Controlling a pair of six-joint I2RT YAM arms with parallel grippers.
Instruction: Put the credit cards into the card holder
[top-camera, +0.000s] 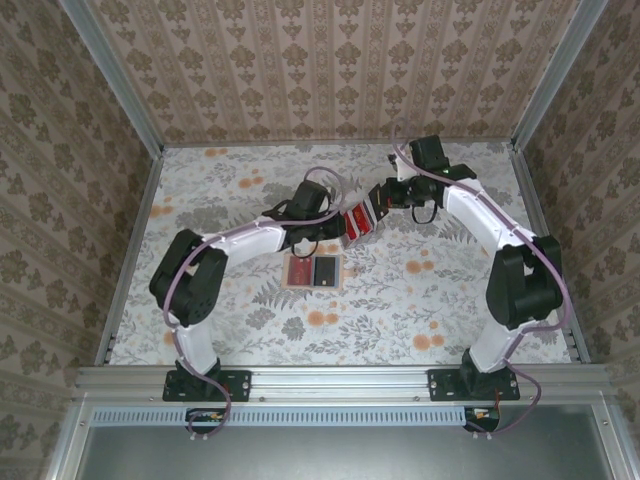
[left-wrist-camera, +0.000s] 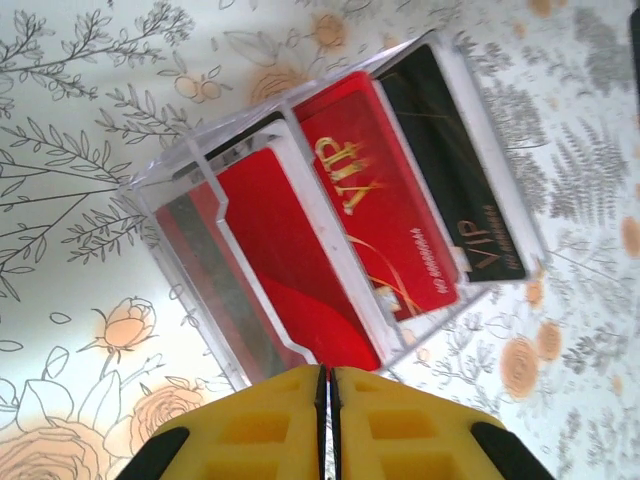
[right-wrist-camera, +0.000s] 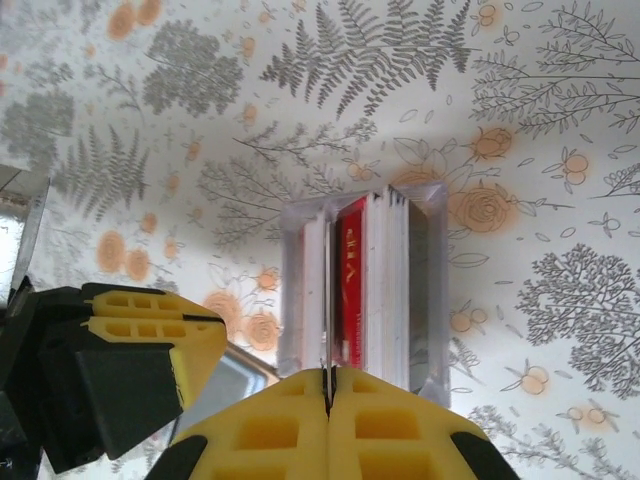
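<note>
A clear plastic card stand (left-wrist-camera: 200, 170) holds the credit cards upright in slots: two red ones (left-wrist-camera: 385, 200) and a black one (left-wrist-camera: 455, 170). My left gripper (left-wrist-camera: 327, 370) is close to the stand's near edge, over the middle of the table (top-camera: 335, 232). My right gripper (right-wrist-camera: 327, 372) is shut on the thin edge of one card (right-wrist-camera: 327, 290) standing in the stand (right-wrist-camera: 432, 290) beside a red card (right-wrist-camera: 350, 280). It reaches in from the right (top-camera: 380, 208). The tan card holder (top-camera: 343, 272) lies open flat in front of both grippers, a red and a dark card on its faces.
The floral table cover (top-camera: 420, 290) runs to patterned walls on three sides, with a metal rail (top-camera: 330, 380) along the near edge. The left gripper's yellow finger (right-wrist-camera: 150, 335) sits close to the left of my right gripper.
</note>
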